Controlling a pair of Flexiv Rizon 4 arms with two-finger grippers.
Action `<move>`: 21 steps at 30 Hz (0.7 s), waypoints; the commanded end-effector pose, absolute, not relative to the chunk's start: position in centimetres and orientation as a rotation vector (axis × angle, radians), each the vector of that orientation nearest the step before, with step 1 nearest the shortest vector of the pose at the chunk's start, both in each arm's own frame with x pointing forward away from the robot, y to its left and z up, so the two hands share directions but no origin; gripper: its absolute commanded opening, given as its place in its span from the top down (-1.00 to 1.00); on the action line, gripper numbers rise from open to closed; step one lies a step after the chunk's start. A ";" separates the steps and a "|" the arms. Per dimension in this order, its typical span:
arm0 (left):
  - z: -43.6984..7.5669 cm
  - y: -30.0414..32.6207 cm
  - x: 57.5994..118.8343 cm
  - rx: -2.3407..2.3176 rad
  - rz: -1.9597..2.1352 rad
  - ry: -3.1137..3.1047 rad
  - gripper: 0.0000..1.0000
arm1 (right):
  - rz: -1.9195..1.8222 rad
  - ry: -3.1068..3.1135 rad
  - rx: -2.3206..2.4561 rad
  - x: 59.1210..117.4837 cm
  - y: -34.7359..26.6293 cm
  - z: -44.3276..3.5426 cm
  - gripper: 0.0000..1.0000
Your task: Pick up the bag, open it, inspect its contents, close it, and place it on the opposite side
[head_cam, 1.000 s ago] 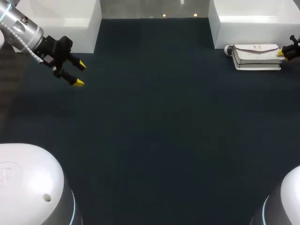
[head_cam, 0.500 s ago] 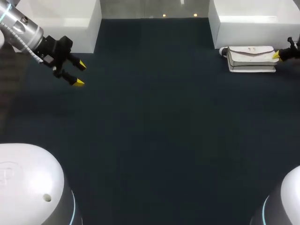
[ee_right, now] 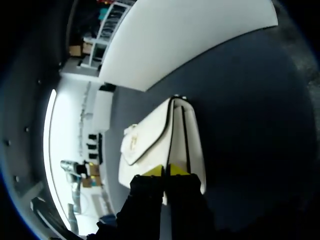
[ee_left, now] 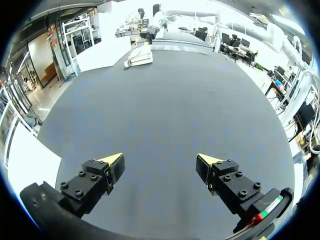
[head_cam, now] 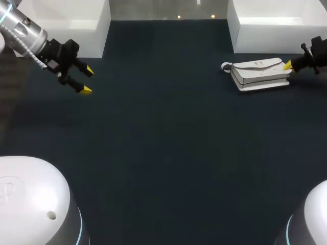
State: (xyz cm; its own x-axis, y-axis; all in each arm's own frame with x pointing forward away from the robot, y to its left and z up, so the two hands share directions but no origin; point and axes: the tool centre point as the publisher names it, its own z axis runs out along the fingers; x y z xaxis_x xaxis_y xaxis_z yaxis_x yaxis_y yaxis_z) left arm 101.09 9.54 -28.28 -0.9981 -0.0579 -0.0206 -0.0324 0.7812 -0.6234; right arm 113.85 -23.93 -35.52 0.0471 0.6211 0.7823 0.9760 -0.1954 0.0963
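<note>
The white bag lies at the table's back right, slightly skewed, with a small ring at its left end. My right gripper is at the bag's right end, its yellow tips pressed together on that end. In the right wrist view the bag stretches away ahead of the shut gripper, flap side up. My left gripper hangs open over the table's back left, holding nothing. From the left wrist view the bag is small and far ahead of the open left gripper.
A white block stands just behind the bag at the back right. Another white block stands at the back left, behind my left arm. Dark table surface stretches between the two arms.
My right gripper has moved left toward the middle, and the bag has come along with it and turned slightly. The left arm has kept still.
</note>
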 end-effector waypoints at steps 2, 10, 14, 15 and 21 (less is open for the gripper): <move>-28.4 9.5 101.1 -0.074 -1.026 2.925 -1.00 | -0.850 -1.608 -1.781 113.4 -22.7 -35.4 1.00; -28.4 9.5 101.1 -0.074 -1.026 2.925 -1.00 | -0.861 -1.602 -1.799 113.1 -22.4 -35.3 1.00; -28.4 9.5 101.1 -0.074 -1.026 2.925 -1.00 | -0.861 -1.602 -1.799 113.1 -22.4 -35.3 1.00; -28.4 9.5 101.1 -0.074 -1.026 2.925 -1.00 | -0.861 -1.602 -1.799 113.1 -22.4 -35.3 1.00; -28.4 9.5 101.1 -0.074 -1.026 2.925 -1.00 | -0.861 -1.602 -1.799 113.1 -22.4 -35.3 1.00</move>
State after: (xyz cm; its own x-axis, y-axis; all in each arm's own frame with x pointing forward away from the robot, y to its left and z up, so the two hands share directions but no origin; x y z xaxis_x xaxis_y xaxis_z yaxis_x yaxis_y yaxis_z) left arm 101.09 9.55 -28.28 -0.9981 -0.0578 -0.0206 -0.0324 0.7812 -0.6234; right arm 112.54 -22.08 -35.32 0.0735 0.6272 0.7754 0.9875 -0.1543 0.0312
